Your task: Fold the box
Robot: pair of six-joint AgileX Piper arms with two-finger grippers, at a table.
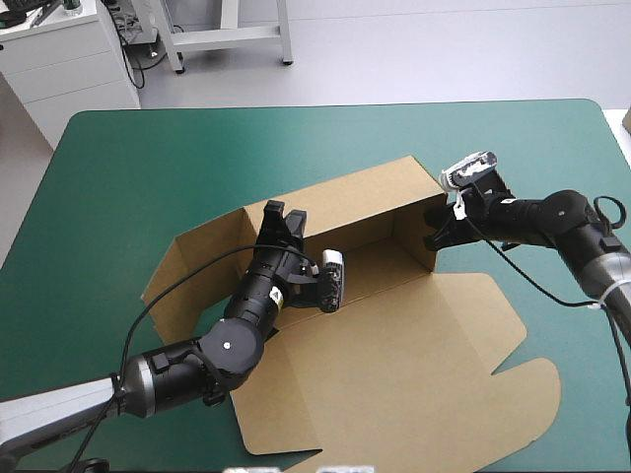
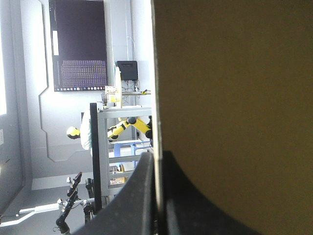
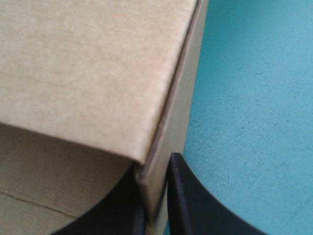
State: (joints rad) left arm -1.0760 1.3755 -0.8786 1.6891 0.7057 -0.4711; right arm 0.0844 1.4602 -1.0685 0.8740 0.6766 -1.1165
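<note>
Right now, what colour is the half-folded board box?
Plain brown cardboard box; the high view shows it best.

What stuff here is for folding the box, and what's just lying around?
For the job:
- box, walls partly up
- left gripper, shut on its far wall
- right gripper, closing on its end wall

Just lying about:
- only the teal-green cover under the box

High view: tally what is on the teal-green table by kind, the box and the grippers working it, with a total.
Brown board box, walls partly raised, lid flat: 1
Black two-finger grippers, left gripper and right gripper, each shut or closing on a box wall: 2
Total: 3
</note>
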